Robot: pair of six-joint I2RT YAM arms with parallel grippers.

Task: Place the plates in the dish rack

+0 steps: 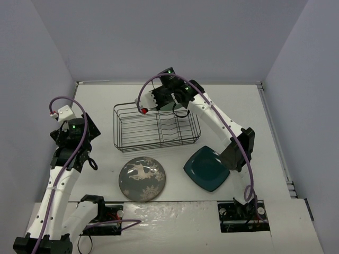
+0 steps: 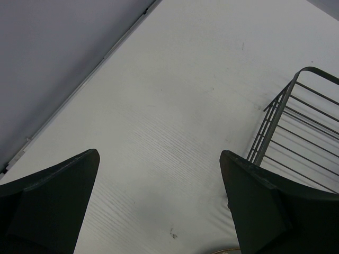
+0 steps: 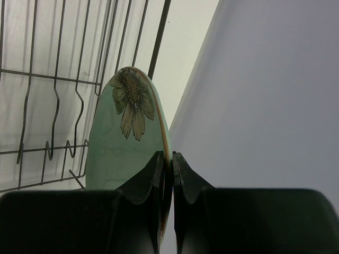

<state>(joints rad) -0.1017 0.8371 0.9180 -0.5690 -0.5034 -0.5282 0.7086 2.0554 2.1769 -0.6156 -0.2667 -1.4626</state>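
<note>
The black wire dish rack [image 1: 156, 127] stands mid-table. My right gripper [image 1: 157, 100] hovers over its far edge, shut on the rim of the small mint-green plate [image 3: 124, 132], which has a flower print and is held on edge above the rack's bars [image 3: 53, 106]. In the right wrist view the gripper [image 3: 171, 159] pinches the rim between both fingers. The dark grey deer plate [image 1: 142, 179] and the dark teal square plate [image 1: 206, 168] lie flat in front of the rack. My left gripper [image 2: 159, 159] is open and empty, left of the rack [image 2: 280, 106].
Grey walls enclose the table at the back and on both sides. The left arm [image 1: 71, 135] stands raised near the left wall. The right arm's forearm [image 1: 222, 127] stretches past the rack's right end, above the teal plate's far corner.
</note>
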